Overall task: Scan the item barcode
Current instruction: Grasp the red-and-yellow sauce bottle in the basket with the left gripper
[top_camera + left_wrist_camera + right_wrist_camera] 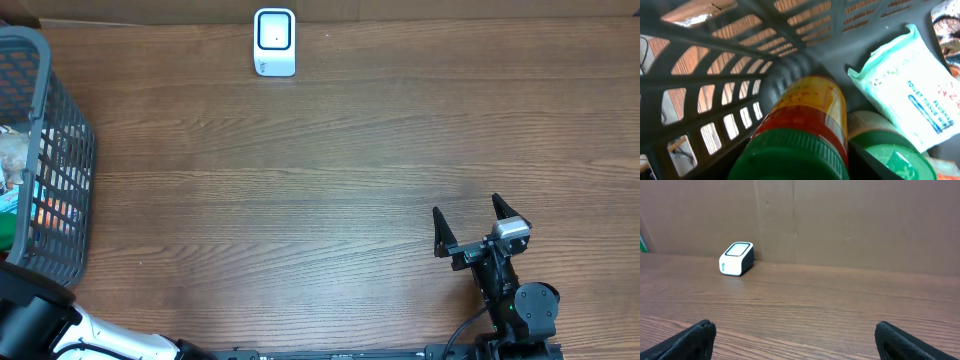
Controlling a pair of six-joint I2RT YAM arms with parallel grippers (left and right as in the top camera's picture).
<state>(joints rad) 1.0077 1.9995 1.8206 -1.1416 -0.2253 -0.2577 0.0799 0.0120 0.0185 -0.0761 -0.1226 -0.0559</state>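
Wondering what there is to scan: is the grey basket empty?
Not empty. Inside the basket lie a green-lidded canister and a white tissue pack.

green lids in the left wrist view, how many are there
2. One green lid caps the yellow-and-red canister by the basket wall; the other lid sits right of it, below the tissue pack. More may be hidden.

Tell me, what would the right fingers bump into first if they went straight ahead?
Probably nothing on the table: the right fingers face bare wood, so the brown wall at the back comes first. The white scanner sits left of that line.
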